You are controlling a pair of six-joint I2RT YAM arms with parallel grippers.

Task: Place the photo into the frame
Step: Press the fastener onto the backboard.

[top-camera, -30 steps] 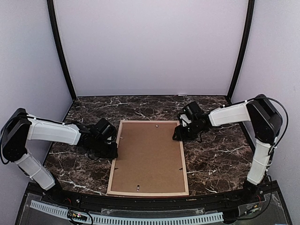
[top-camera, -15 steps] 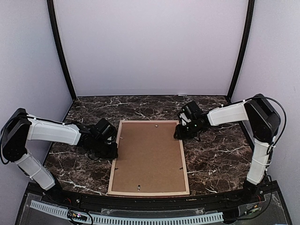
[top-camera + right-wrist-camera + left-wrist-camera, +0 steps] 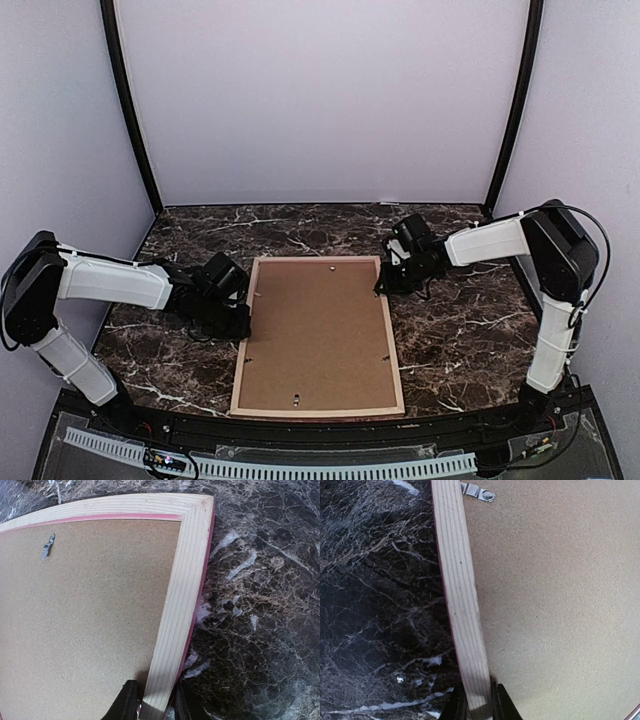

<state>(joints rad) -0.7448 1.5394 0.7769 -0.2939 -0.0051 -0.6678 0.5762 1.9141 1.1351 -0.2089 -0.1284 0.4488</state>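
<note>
The frame (image 3: 318, 411) lies face down on the marble table, pale wood back up, with a pink edge showing along its right rail (image 3: 200, 595). A brown hardboard backing panel (image 3: 318, 330) fills it. My left gripper (image 3: 245, 322) is shut on the left rail (image 3: 462, 605), both fingers pressed against the wood (image 3: 479, 710). My right gripper (image 3: 383, 285) straddles the right rail near the far corner (image 3: 155, 705). Its outer finger meets the pink side and a thin dark gap remains at the inner finger (image 3: 127, 702). The photo is hidden.
Small metal turn clips (image 3: 479, 492) (image 3: 47, 547) sit on the backing near the rails. Dark marble table (image 3: 460, 330) surrounds the frame. Grey walls and black corner posts (image 3: 128, 110) close off the back and sides.
The right gripper's jaws have narrowed around the right rail, and that wrist has shifted slightly. The left arm has held still with its grip.
</note>
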